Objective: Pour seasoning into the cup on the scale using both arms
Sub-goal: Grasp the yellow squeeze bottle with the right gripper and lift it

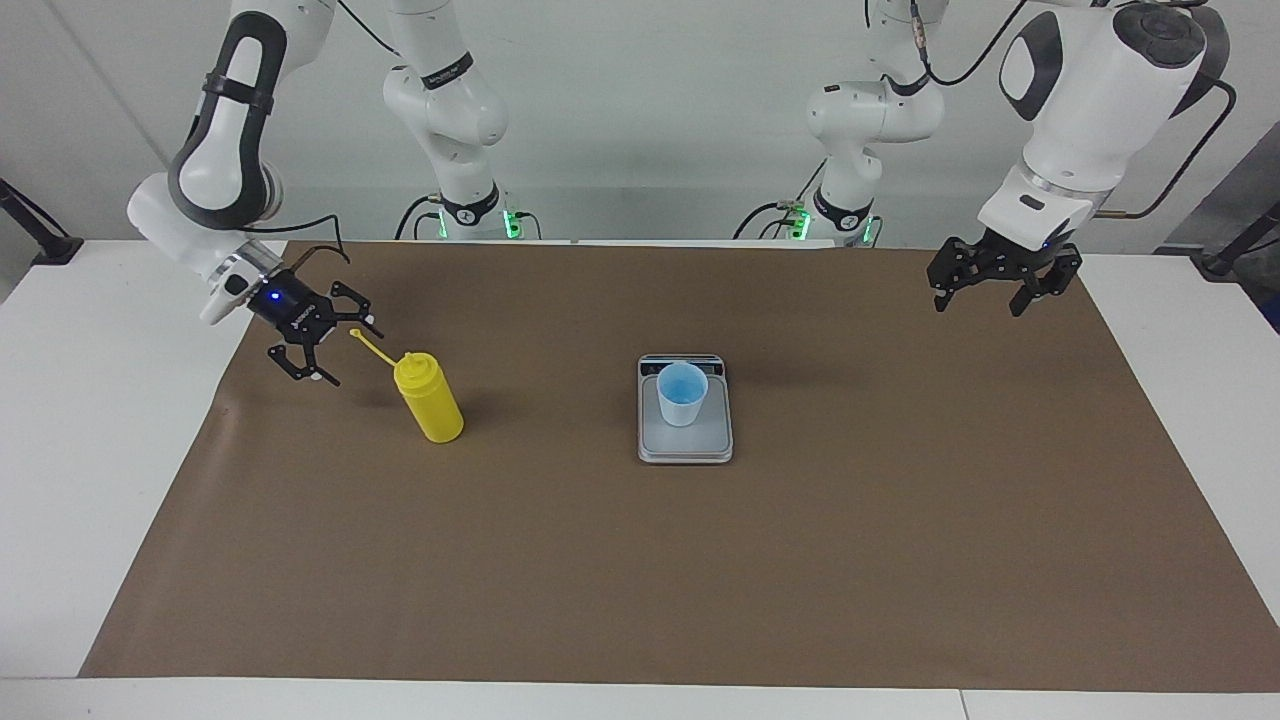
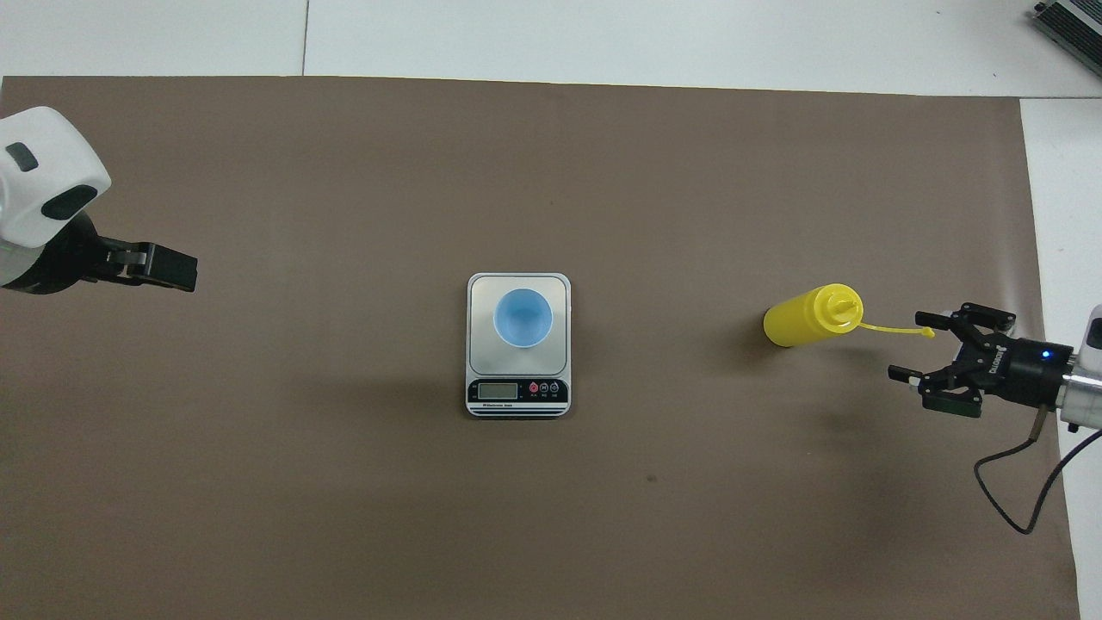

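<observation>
The yellow seasoning bottle [image 1: 430, 400] [image 2: 805, 316] stands upright on the brown mat toward the right arm's end, its cap strap [image 1: 368, 343] [image 2: 895, 328] sticking out sideways. Low beside it, my right gripper [image 1: 350, 355] [image 2: 910, 346] is turned sideways and open, with the strap's tip near its upper finger and the bottle's body still a short way off. The light blue cup [image 1: 682, 393] [image 2: 523, 317] stands on the scale [image 1: 690, 445] [image 2: 516, 392] at mid-table. Raised over the mat toward the left arm's end, my left gripper [image 1: 978, 308] [image 2: 182, 272] is open and holds nothing.
A brown paper mat [image 1: 640, 560] covers most of the white table [image 1: 90, 400]. A black cable [image 2: 1024, 499] trails from the right wrist over the mat's edge. The scale's display strip faces the robots.
</observation>
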{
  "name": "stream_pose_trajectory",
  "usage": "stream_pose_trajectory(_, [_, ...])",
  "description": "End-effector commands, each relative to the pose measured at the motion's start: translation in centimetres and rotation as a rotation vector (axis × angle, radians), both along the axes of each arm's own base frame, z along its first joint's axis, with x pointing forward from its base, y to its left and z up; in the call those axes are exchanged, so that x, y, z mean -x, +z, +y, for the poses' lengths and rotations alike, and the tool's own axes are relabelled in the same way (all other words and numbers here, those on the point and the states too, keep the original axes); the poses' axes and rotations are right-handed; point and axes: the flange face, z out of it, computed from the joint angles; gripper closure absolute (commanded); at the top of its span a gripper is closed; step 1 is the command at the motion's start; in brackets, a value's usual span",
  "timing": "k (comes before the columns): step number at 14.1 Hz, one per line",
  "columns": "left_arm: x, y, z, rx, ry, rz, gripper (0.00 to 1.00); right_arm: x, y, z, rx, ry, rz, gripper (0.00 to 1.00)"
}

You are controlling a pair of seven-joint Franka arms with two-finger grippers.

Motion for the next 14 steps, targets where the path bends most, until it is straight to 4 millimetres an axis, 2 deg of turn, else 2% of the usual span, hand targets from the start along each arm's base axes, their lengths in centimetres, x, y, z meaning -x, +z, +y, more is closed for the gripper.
stream_pose_trajectory(1, [0.9, 0.0, 1.6, -0.017, 0.002, 0.012, 0.0, -0.5, -2.0, 0.9, -0.029, 0.022, -0.079, 0.0])
stream_pose_trajectory(2, [0.9, 0.1, 1.6, -0.015, 0.004, 0.011, 0.0, -1.1, -2.7, 2.0, -0.045, 0.04, -0.111, 0.0])
stream_pose_trajectory(5, [0.8, 0.8, 2.5, 0.021, 0.028, 0.005, 0.0, -1.6, -4.2, 2.7, -0.096, 0.017, -0.122, 0.0])
stream_pose_trajectory(7, [0.8, 2.5, 3.0, 0.037, 0.041, 0.011, 0.0, -2.2, -5.5, 5.0, -0.169, 0.012, -0.121, 0.0])
stream_pose_trajectory(9, [0.6, 3.9, 2.8, 0.036, 0.036, 0.026, 0.0, -2.4, -7.6, 5.4, -0.195, 0.016, -0.168, 0.0])
stream_pose_trajectory(11, [0.6, 4.9, 2.7, 0.037, 0.035, 0.054, 0.0, -2.6, -7.7, 5.8, -0.199, 0.018, -0.184, 0.0])
stream_pose_trajectory(12, [0.8, 5.2, 2.5, 0.036, 0.032, 0.054, 0.0, -3.0, -7.6, 6.8, -0.201, 0.037, -0.185, 0.0])
stream_pose_trajectory(14, [1.1, 5.7, 2.2, 0.035, 0.024, 0.037, 0.0, -3.2, -7.5, 7.4, -0.206, 0.044, -0.187, 0.0])
